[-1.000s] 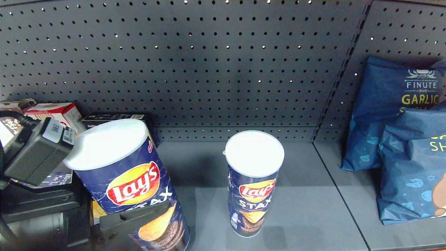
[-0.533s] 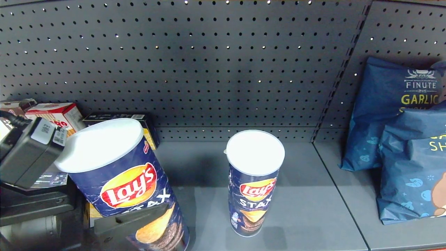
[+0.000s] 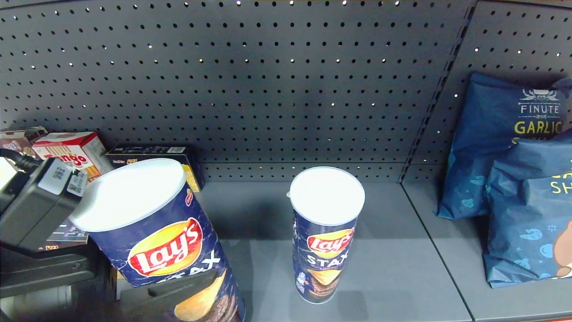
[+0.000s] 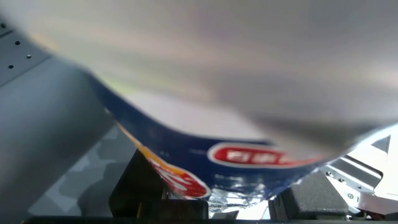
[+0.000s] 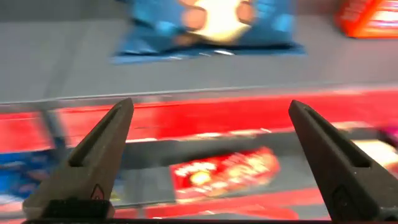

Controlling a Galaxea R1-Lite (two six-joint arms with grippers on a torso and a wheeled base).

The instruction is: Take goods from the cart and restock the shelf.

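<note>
A dark blue chip can with a white lid (image 3: 156, 232) leans at the lower left of the head view, held over the front left of the grey shelf (image 3: 389, 268). My left gripper (image 3: 174, 284) is shut on it, one black finger crossing its lower front. The left wrist view has this can (image 4: 242, 158) right against the camera. A second, matching can (image 3: 326, 232) stands upright on the shelf's middle, apart from the held one. In the right wrist view, my right gripper (image 5: 211, 162) hangs open with nothing between its fingers, in front of a red shelf edge (image 5: 186, 115).
Snack boxes (image 3: 76, 150) lie at the back left against the pegboard (image 3: 268, 89). Blue snack bags (image 3: 518, 179) fill the bay to the right. Bare shelf lies between the upright can and the bags. A blue bag (image 5: 211, 22) and a red packet (image 5: 224, 171) appear in the right wrist view.
The held can has shifted slightly to the left and lower, together with my left gripper. The upright can and the bags have stayed put.
</note>
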